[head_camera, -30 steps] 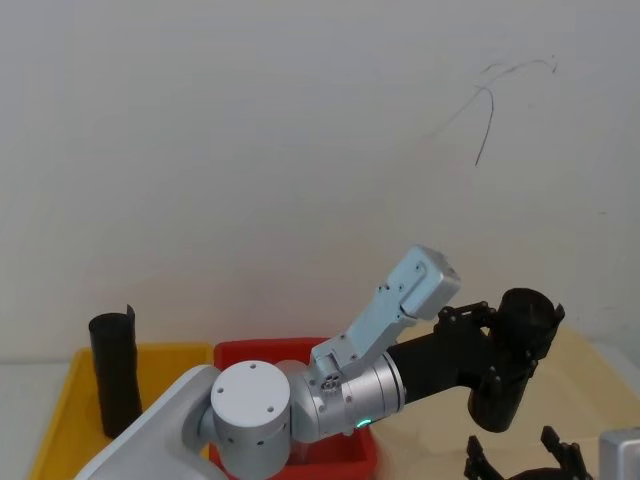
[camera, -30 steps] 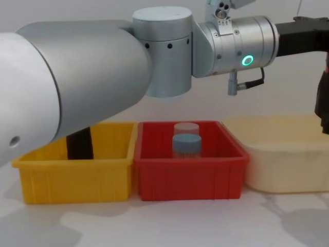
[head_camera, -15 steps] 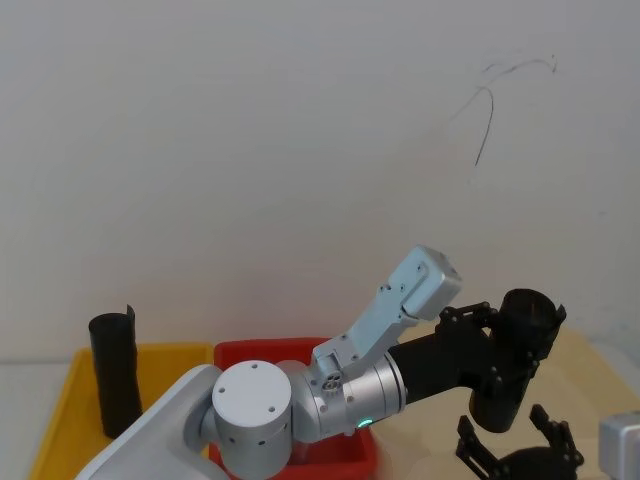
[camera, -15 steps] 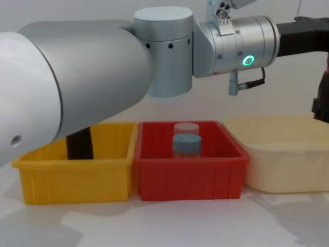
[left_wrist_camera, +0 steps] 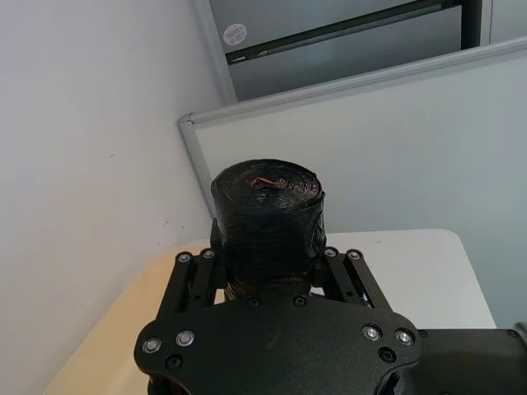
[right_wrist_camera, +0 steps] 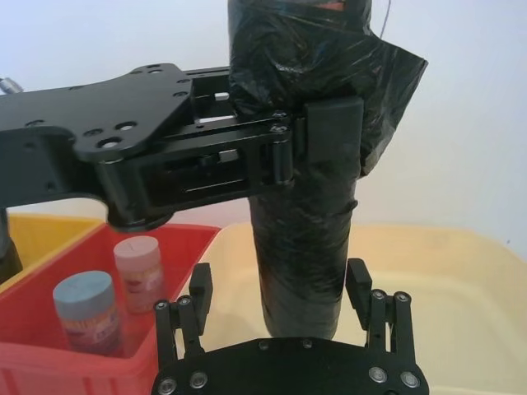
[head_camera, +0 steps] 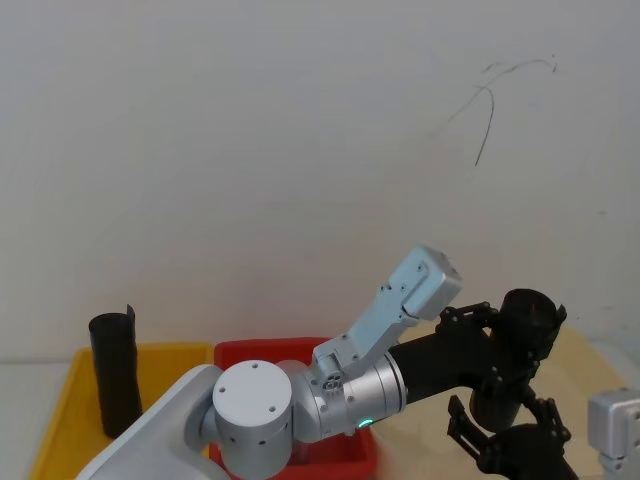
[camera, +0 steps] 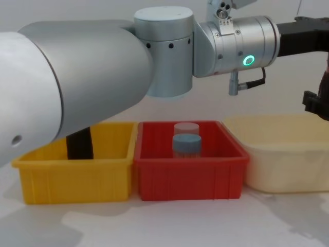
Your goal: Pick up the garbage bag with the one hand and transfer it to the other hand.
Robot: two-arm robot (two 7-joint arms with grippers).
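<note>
The garbage bag (head_camera: 528,318) is a black bundle of crinkled film, held upright above the cream bin. My left gripper (head_camera: 492,338), on the silver arm with the green ring (camera: 249,60), is shut on its upper part (left_wrist_camera: 265,206). In the right wrist view the left gripper's black pad presses the bag (right_wrist_camera: 300,239) from the side. My right gripper (head_camera: 503,425) is open just below it. Its fingers (right_wrist_camera: 202,290) stand on either side of the bag's lower end without touching it.
A yellow bin (camera: 77,177) holds a tall black roll (head_camera: 115,370). Beside it, a red bin (camera: 190,180) holds two capped jars (camera: 186,145). A cream bin (camera: 288,164) lies under the grippers. A white wall stands close behind.
My right gripper has risen from the lower edge of the head view to the bag's lower end, still open. The left arm and the bag have not moved.
</note>
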